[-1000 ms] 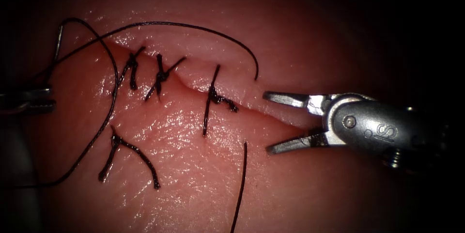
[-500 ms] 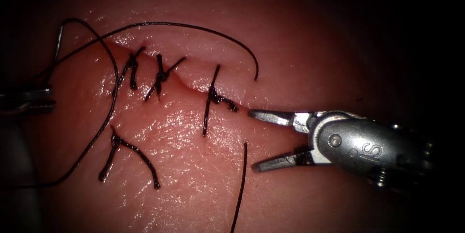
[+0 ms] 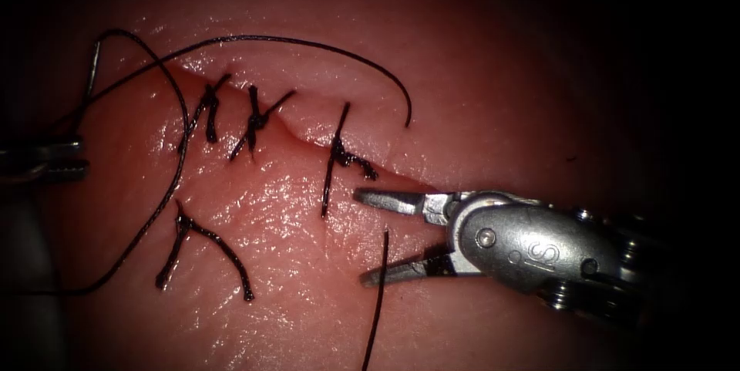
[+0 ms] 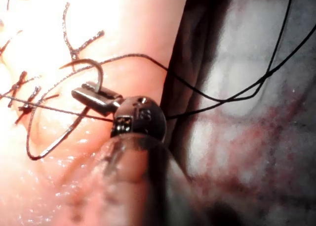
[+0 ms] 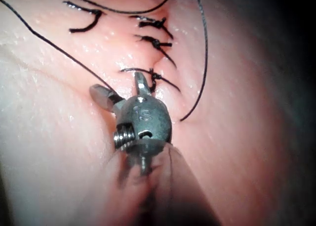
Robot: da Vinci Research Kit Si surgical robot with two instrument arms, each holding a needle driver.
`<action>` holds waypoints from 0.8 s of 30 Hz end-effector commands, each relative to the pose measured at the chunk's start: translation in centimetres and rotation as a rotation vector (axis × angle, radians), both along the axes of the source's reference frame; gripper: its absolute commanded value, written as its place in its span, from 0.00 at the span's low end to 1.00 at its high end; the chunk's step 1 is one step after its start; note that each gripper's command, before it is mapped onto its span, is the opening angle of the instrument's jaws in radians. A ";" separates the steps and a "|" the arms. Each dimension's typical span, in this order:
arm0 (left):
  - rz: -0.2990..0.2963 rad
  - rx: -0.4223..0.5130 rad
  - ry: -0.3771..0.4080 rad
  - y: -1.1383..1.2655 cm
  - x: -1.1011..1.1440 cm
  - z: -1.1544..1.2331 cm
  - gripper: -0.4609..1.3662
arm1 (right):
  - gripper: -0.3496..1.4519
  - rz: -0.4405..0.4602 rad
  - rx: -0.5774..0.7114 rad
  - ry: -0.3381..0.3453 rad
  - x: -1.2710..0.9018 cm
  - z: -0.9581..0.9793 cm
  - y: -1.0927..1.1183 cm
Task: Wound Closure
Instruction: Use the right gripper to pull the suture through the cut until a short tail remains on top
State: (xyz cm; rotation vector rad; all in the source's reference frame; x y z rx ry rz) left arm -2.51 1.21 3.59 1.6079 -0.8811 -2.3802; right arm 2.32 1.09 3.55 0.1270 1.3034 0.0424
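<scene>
Tissue (image 3: pixel 293 286), glistening pink and finely wrinkled, carries a slanted cut (image 3: pixel 308 143) crossed by three dark knotted stitches (image 3: pixel 258 120). The right end effector (image 3: pixel 368 237), smooth grey metal, lies at the cut's right end with jaws spread, holding nothing; a straight thread end (image 3: pixel 378 301) crosses its near jaw. The left end effector (image 4: pixel 91 97) sits at the far left, jaws pressed together on the needle (image 4: pixel 89 67) near mid-curve, its arc clear of the tissue. Thread (image 3: pixel 181 147) loops left of the cut.

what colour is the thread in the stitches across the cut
Black, clearest in the endoscope view: the thread crosses the cut as dark knotted stitches on the pink tissue.
</scene>
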 end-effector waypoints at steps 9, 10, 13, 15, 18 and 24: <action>0.007 0.004 0.004 0.00 0.00 0.00 0.06 | 0.00 0.004 -0.002 -0.001 -0.06 0.02 0.00; 0.007 0.004 0.004 0.00 0.00 0.00 0.06 | 0.00 0.007 -0.002 -0.002 -0.06 0.02 0.00; 0.007 0.004 0.004 0.00 0.00 0.00 0.06 | 0.00 0.011 -0.003 -0.005 -0.06 0.00 -0.01; 0.007 0.004 0.003 0.00 0.00 0.00 0.06 | 0.00 0.009 -0.003 -0.004 -0.07 -0.02 -0.02; 0.007 0.004 0.003 0.00 0.00 0.00 0.06 | 0.00 0.001 -0.003 -0.002 -0.08 -0.08 -0.07; 0.009 0.004 0.002 0.00 -0.01 0.00 0.06 | 0.00 -0.065 0.007 -0.007 -0.07 -0.32 -0.31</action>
